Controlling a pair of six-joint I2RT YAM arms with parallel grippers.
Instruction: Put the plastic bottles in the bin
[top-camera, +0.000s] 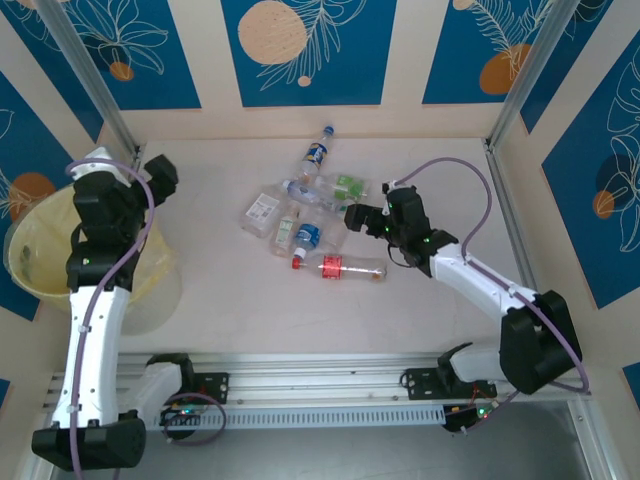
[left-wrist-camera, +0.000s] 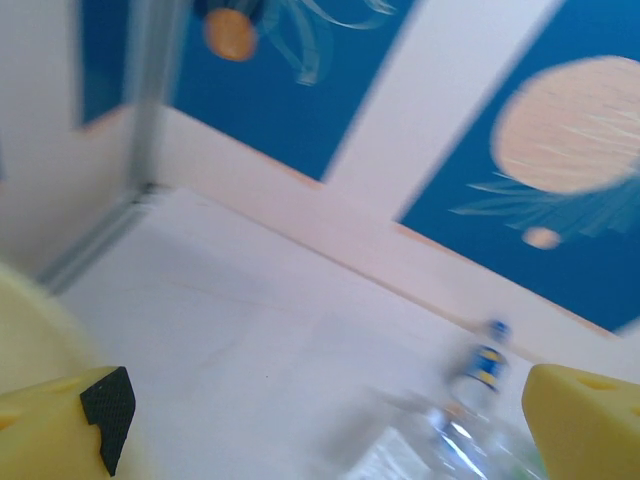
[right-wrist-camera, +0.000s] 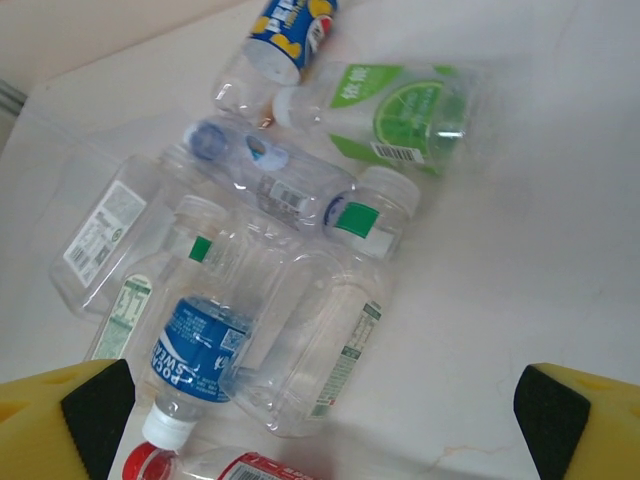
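At 9 o'clock on the table (top-camera: 250, 320) in the overhead view, the bin (top-camera: 35, 270): round, pale yellow, upright. Close by its rim at about 1 o'clock, the left gripper (top-camera: 155, 175), fingers spread wide in the wrist view with nothing between them, facing the back wall (left-wrist-camera: 420, 110). Around the middle of the table, well apart from the bin, the plastic bottles (top-camera: 290, 215) in a loose heap, all on their sides, several touching. At 12 o'clock of the heap and touching it with its base end, a blue-capped bottle (top-camera: 317, 152) with a blue label. At 1 o'clock, a green-labelled bottle (top-camera: 346, 187). At 5 o'clock, a red-labelled bottle (top-camera: 340, 268), red cap toward 9 o'clock. Just beside that cap, a white-capped bottle (top-camera: 307, 238) with a blue label, cap end toward 6 o'clock. At 3 o'clock of the heap and just beside it, the right gripper (top-camera: 358, 218), fingers likewise wide apart and empty, aimed down at the bottles. In the left wrist view, strong blur over everything, the blue-capped bottle low at 5 o'clock.
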